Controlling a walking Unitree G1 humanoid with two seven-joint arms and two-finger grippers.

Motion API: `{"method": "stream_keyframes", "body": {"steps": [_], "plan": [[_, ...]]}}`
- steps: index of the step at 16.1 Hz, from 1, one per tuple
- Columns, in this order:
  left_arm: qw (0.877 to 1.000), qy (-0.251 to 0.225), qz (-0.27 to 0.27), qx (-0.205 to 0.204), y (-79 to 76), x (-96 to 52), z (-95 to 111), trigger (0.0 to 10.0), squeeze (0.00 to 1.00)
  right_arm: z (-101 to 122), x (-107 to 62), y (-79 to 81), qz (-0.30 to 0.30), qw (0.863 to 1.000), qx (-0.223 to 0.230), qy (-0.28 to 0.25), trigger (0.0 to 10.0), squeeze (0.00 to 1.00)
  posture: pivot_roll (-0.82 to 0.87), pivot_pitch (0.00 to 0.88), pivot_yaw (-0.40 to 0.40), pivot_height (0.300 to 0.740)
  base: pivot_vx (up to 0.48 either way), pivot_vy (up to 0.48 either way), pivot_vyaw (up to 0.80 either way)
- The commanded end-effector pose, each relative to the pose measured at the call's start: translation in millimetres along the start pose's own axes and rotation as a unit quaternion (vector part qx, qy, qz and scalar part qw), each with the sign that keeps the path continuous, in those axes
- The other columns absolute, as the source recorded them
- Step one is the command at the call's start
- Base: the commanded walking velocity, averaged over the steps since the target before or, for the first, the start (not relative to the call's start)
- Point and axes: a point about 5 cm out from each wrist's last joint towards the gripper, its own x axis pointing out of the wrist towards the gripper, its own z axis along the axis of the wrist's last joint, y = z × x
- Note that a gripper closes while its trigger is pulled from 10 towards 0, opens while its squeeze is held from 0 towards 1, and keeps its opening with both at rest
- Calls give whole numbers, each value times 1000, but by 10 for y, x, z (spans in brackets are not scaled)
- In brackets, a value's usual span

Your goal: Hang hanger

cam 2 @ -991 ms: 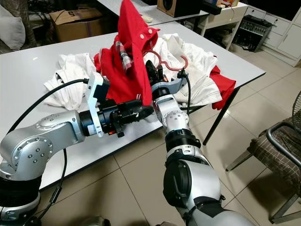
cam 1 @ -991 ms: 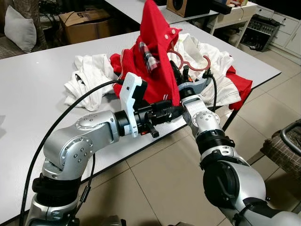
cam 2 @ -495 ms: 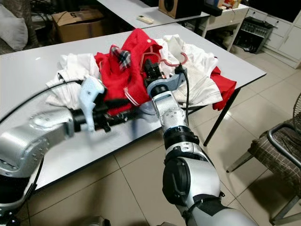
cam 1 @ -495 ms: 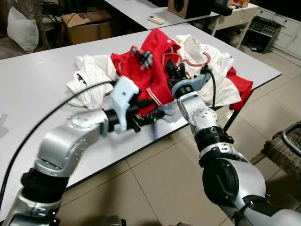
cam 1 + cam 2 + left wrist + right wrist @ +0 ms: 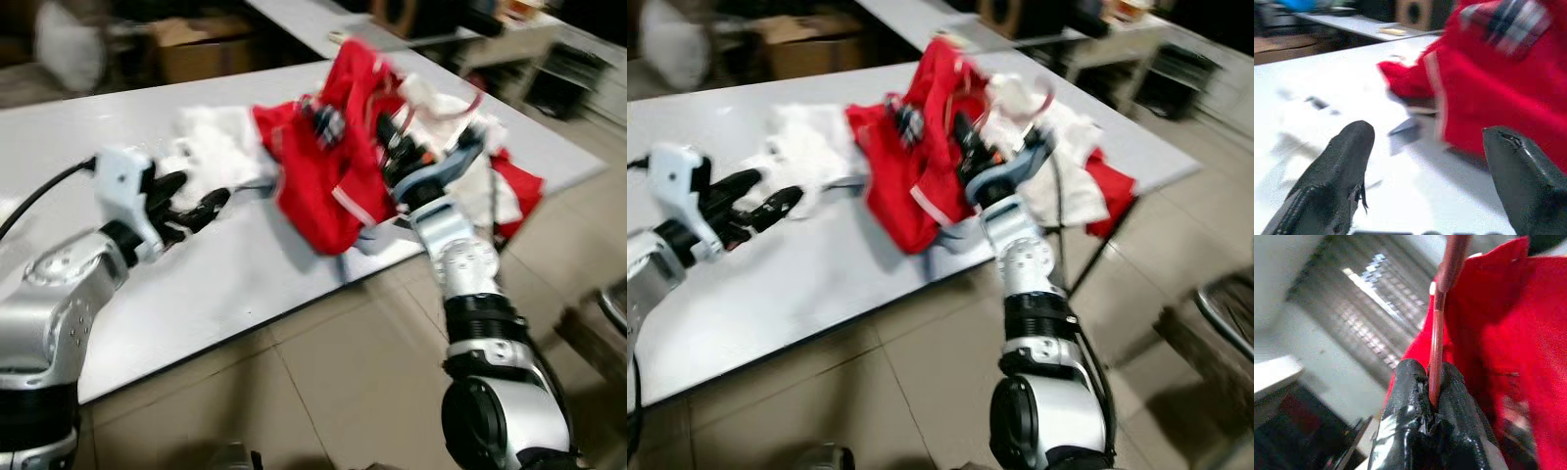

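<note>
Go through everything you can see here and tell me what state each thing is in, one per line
Left gripper: jaws open, holding nothing, over the table beside the clothes.
Right gripper: jaws shut on the hanger's thin rod.
Hanger: red, gripped, lifted with the shirt on it.
Red shirt: draped on the hanger, raised off the table.
White clothes: crumpled, lying on the table.
Table: white, holding the clothes.

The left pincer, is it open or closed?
Open. The left pincer has its two black fingers spread wide apart with nothing between them, hovering over the white table beside the red shirt.
</note>
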Motion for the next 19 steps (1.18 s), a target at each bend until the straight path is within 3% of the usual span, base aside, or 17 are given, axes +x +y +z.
{"method": "stream_keyframes", "body": {"steps": [1, 2, 3, 4, 5, 8, 10, 11, 12, 13, 15, 19], "plan": [[1000, -12, 25, 4, 13, 4, 17, 10000, 796, 187, 9, 148, 35, 999, -14, -25, 10000, 0, -22, 0, -53, 740, 0, 0, 800], [999, -14, 38, -3, 15, 11, -1, 10000, 796, 263, 17, 201, 45, 998, -24, -34, 10000, 0, -28, 0, -50, 740, 0, 0, 800], [998, -17, 55, -20, 4, 34, -46, 10000, 792, 528, 117, 596, 107, 989, -84, -64, 10000, 0, -37, 0, -44, 740, 0, 0, 800], [998, -18, 59, -20, -5, 51, -57, 10000, 788, 682, 162, 914, 157, 978, -107, -89, 10000, 0, -41, 0, -42, 740, 0, 0, 800], [998, -32, 56, -19, -32, 77, -22, 10000, 776, 944, 133, 1428, 237, 953, -128, -143, 10000, 0, -43, 0, -43, 740, 0, 0, 800], [997, -47, 63, -12, -33, 83, 17, 10000, 690, 1109, 4, 1707, 290, 929, -153, -171, 10000, 0, -43, 0, -45, 740, 0, 0, 800], [997, -44, 65, -9, -49, 86, -11, 10000, 686, 940, 0, 1423, 236, 947, -178, -128, 10000, 0, -44, 0, -45, 740, 0, 0, 800], [997, -43, 67, -7, -62, 98, -22, 10000, 686, 745, 8, 1052, 146, 967, -190, -83, 10000, 0, -44, 0, -45, 740, 0, 0, 800], [997, -43, 66, -7, -75, 105, -25, 10000, 690, 663, -36, 856, 97, 973, -199, -66, 10000, 0, -43, 0, -45, 740, 0, 0, 800], [997, -40, 62, -5, -93, 110, -35, 10000, 686, 619, -88, 754, 76, 975, -199, -59, 10000, 0, -43, 0, -45, 740, 0, 0, 800], [998, -26, 55, 8, -123, 96, -81, 10000, 686, 580, -180, 703, 62, 979, -187, -47, 10000, 0, -42, 0, -43, 740, 0, 0, 800], [993, 8, 92, 79, -58, 2, -118, 10000, 690, 496, -400, 591, 56, 975, -215, 2, 10000, 0, -27, 0, -59, 740, 0, 0, 800]]}}
